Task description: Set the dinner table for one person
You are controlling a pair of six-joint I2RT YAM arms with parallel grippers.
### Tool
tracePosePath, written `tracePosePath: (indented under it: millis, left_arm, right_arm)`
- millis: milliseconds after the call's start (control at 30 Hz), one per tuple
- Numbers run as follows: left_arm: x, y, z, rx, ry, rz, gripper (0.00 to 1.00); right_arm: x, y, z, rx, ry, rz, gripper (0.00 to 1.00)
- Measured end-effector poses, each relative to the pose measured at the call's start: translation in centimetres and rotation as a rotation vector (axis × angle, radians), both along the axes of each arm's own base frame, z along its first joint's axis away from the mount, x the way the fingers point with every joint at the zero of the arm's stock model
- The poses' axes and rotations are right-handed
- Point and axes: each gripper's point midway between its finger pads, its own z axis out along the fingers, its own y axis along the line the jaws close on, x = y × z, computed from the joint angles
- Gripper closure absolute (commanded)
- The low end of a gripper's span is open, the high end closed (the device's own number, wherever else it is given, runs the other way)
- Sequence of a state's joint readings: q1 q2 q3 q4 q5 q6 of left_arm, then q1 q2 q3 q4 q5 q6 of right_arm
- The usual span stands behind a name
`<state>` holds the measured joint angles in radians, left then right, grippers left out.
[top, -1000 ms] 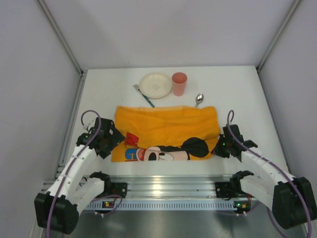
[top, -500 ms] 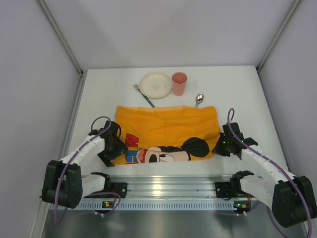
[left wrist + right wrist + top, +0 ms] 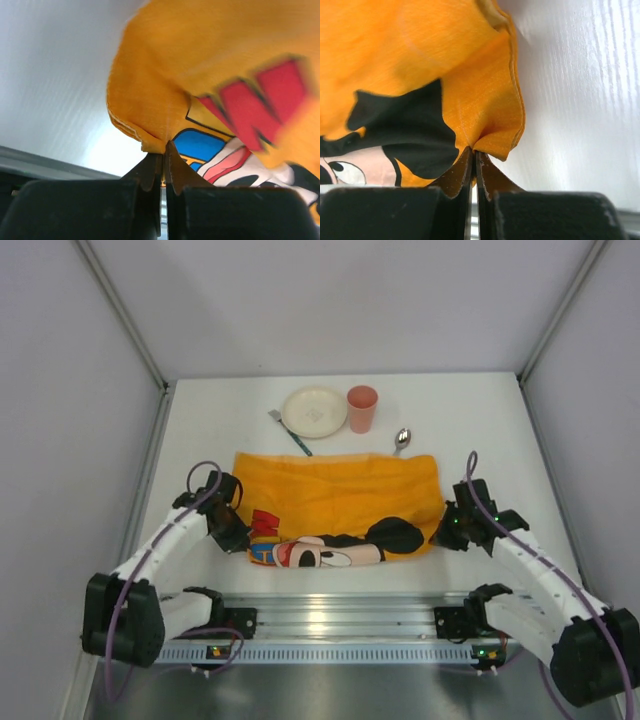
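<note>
Seen from above, the near corners of the orange cloth (image 3: 340, 500) are hidden under the arms, and its print is blurred in the left wrist view. The left hand (image 3: 163, 150) is clenched on the cloth's near left corner and the right hand (image 3: 474, 152) on its near right corner. The white desk (image 3: 200, 430) lies beneath everything.

The cloth (image 3: 210, 60) is running off the left wrist view's right edge, its red print blurring. From above, the left gripper (image 3: 240, 539) and right gripper (image 3: 439, 538) are covering its near corners.
</note>
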<state>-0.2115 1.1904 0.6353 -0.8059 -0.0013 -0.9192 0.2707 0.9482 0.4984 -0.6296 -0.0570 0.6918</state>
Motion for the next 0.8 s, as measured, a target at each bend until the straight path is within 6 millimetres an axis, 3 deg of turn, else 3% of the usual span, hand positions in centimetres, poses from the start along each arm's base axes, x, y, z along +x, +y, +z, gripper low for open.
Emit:
tracePosePath:
  millis: [100,200,300,367,467,567,667,800]
  left_arm:
    - [1.5,-0.3,5.5,-0.024,-0.142,-0.022,1.0]
    - [2.8,-0.3,13.3,-0.053,-0.362,-0.03,1.0]
    - [1.4,-0.2,19.0,-0.091,-0.499,-0.024,1.0]
    - [0.2,-0.2,21.2,-0.116,-0.537,-0.018,1.0]
    - [0.0,-0.1,23.9,-0.122,-0.573,-0.01,1.0]
    - [2.2,0.1,25.0,-0.081,-0.566,-0.007,1.0]
    - [5.7,0.2,24.8,-0.027,-0.534,-0.002,1.0]
    - [13.0,-0.2,25.0,-0.001,-0.51,0.026,1.0]
  right_arm:
    - [0.3,-0.2,4.3,0.003,-0.065,-0.01,1.0]
    - [0.7,-0.9,12.2,0.015,-0.238,-0.042,1.0]
    - [0.1,-1.4,18.9,0.058,-0.4,-0.063,1.0]
    - [-0.8,-1.5,22.3,0.092,-0.484,-0.07,1.0]
    - [-0.8,-1.4,24.1,0.114,-0.526,-0.069,1.0]
    - [1.0,-0.8,23.4,0.095,-0.467,-0.058,1.0]
    - [5.9,0.4,22.6,0.044,-0.379,-0.03,1.0]
    - [13.8,1.9,22.9,0.006,-0.343,0.003,1.0]
